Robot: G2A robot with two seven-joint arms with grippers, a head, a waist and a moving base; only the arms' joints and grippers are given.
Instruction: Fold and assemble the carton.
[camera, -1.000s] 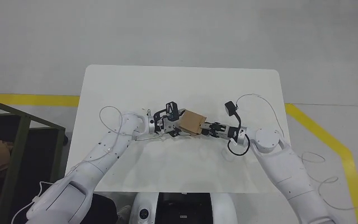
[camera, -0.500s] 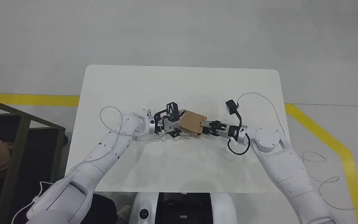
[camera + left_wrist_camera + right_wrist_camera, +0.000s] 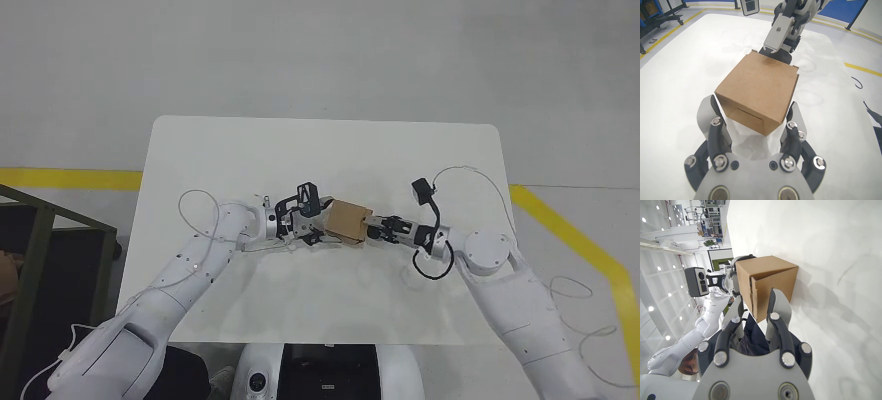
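A brown carton (image 3: 347, 219) is held up above the middle of the white table (image 3: 240, 150). In the left wrist view the carton (image 3: 758, 87) shows an open near end, and my left gripper (image 3: 752, 109) is shut on it, one finger pressed against each side wall. My right gripper (image 3: 374, 232) is at the opposite end. Its fingers are slightly apart and open around that end's upper edge of the carton (image 3: 764, 275), one fingertip (image 3: 775, 296) lying over the end face. From the left wrist view the right gripper (image 3: 773, 52) touches the far top edge.
A thin black cable (image 3: 857, 84) loops from the right arm's wrist, to the right of the carton, and a white cable (image 3: 470, 178) loops above the right arm. A dark frame (image 3: 40, 230) stands off the table's left edge. Bare table surface surrounds the carton.
The right arm has drawn back a little to the right. The carton and the left gripper have stayed almost where they were.
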